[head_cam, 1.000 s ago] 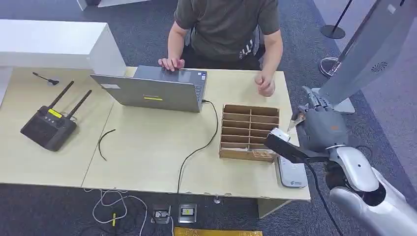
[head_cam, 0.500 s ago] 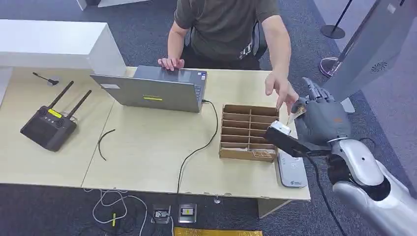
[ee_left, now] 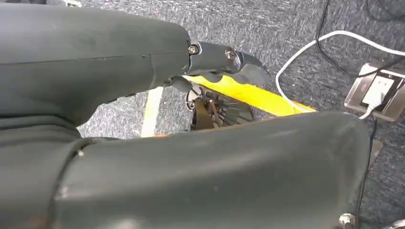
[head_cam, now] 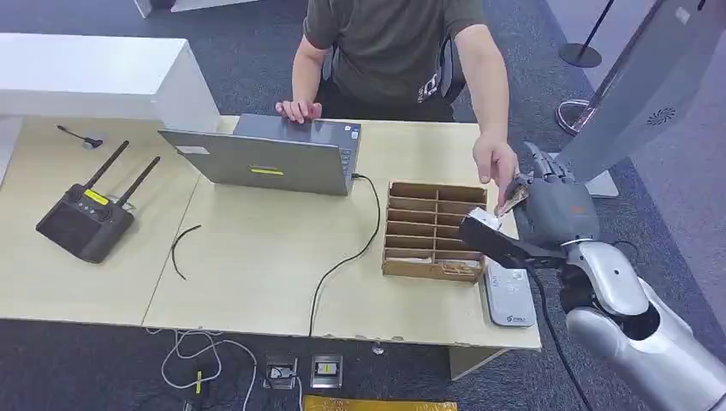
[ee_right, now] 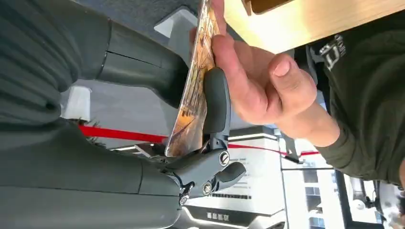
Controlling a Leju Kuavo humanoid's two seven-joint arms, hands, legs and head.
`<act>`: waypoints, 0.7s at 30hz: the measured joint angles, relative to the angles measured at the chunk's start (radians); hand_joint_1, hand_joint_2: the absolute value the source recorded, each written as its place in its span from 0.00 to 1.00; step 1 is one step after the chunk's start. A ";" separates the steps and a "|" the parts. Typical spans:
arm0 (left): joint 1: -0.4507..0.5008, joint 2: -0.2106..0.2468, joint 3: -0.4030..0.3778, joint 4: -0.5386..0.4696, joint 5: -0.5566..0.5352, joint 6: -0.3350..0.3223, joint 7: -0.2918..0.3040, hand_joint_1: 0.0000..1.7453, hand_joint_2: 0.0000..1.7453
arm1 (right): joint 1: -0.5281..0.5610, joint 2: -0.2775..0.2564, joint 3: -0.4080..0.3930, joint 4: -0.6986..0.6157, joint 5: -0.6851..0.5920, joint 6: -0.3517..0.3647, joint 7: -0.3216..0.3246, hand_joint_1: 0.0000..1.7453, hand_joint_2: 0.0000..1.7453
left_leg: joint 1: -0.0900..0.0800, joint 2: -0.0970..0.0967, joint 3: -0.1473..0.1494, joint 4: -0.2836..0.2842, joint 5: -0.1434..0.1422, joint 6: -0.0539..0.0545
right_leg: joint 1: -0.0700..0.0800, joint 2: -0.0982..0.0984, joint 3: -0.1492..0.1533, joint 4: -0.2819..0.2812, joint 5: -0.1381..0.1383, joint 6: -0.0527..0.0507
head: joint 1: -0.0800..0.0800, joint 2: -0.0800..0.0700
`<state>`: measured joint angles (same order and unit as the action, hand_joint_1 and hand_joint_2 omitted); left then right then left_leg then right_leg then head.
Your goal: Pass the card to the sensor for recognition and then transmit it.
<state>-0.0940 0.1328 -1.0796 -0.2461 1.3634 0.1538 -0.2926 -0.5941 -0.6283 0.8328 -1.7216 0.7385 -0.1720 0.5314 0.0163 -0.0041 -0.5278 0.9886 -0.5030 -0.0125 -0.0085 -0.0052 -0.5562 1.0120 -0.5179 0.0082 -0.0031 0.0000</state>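
Pinching card (ee_right: 193, 90), right hand (head_cam: 556, 210)

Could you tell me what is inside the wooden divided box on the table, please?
The wooden box has mostly bare compartments; both near-edge slots hold cards. The right hand's black wrist unit covers part of the right column.

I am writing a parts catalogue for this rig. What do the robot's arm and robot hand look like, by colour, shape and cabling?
The right arm is a glossy silver rounded shell with a black joint at the wrist. A thin black cable hangs beside it. The right robot hand is matte dark grey, with a small orange mark on its back, a ribbed cover, dark fingers and silver screws at the knuckles.
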 joint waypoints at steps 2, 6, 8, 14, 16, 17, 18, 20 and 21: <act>0.000 -0.001 -0.001 0.000 -0.002 -0.001 0.000 0.00 0.00 | 0.006 0.003 -0.008 0.005 0.006 0.003 0.000 0.00 1.00 | 0.000 0.000 0.000 0.000 0.000 0.000 | 0.000 0.000 0.000 0.000 0.000 0.000 | 0.000 0.000; 0.000 -0.002 -0.005 0.000 -0.003 -0.003 0.000 0.00 0.00 | 0.024 0.009 -0.029 0.012 0.020 0.007 -0.001 0.00 1.00 | 0.000 0.000 0.000 0.000 0.000 0.000 | 0.000 0.000 0.000 0.000 0.000 0.000 | 0.000 0.000; 0.000 -0.002 -0.008 0.000 -0.005 -0.003 0.000 0.00 0.00 | 0.033 0.013 -0.041 0.014 0.029 0.007 -0.003 0.00 0.00 | 0.000 0.000 0.000 0.000 0.000 0.000 | 0.000 0.000 0.000 0.000 0.000 0.000 | 0.000 0.000; 0.000 -0.007 -0.010 0.000 -0.009 -0.001 0.000 0.00 0.00 | 0.051 0.023 -0.075 0.022 0.066 0.007 -0.012 0.00 0.00 | 0.000 0.000 0.000 0.000 0.000 0.000 | 0.000 0.000 0.000 0.000 0.000 0.000 | 0.000 0.000; -0.001 -0.008 -0.012 0.000 -0.008 0.003 0.000 0.00 0.00 | 0.060 0.026 -0.086 0.024 0.079 0.002 -0.009 0.00 0.00 | 0.000 0.000 0.000 0.000 0.000 0.000 | 0.000 0.000 0.000 0.000 0.000 0.000 | 0.000 0.000; -0.001 -0.008 -0.014 0.000 -0.009 0.004 0.000 0.00 0.00 | 0.065 0.027 -0.091 0.025 0.083 -0.003 -0.008 0.00 0.00 | 0.000 0.000 0.000 0.000 0.000 0.000 | 0.000 0.000 0.000 0.000 0.000 0.000 | 0.000 0.000; -0.001 -0.009 -0.016 0.000 -0.009 0.005 0.000 0.00 0.00 | 0.070 0.029 -0.097 0.026 0.091 -0.010 -0.008 0.00 0.00 | 0.000 0.000 0.000 0.000 0.000 0.000 | 0.000 0.000 0.000 0.000 0.000 0.000 | 0.000 0.000; -0.001 -0.010 -0.017 0.000 -0.009 0.006 0.000 0.00 0.00 | 0.079 0.032 -0.105 0.027 0.109 -0.032 -0.011 0.00 0.00 | 0.000 0.000 0.000 0.000 0.000 0.000 | 0.000 0.000 0.000 0.000 0.000 0.000 | 0.000 0.000; -0.001 -0.011 -0.018 0.000 -0.008 0.006 0.000 0.00 0.00 | 0.084 0.034 -0.108 0.027 0.116 -0.040 -0.013 0.00 0.00 | 0.000 0.000 0.001 0.000 0.000 0.000 | 0.000 0.000 0.000 0.000 0.000 0.000 | 0.000 0.000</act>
<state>-0.0947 0.1221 -1.0971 -0.2461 1.3550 0.1602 -0.2926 -0.5098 -0.5947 0.7248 -1.6949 0.8545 -0.2121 0.5184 0.0164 -0.0041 -0.5273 0.9886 -0.5030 -0.0126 -0.0085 -0.0048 -0.5563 1.0120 -0.5179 0.0083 -0.0030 0.0000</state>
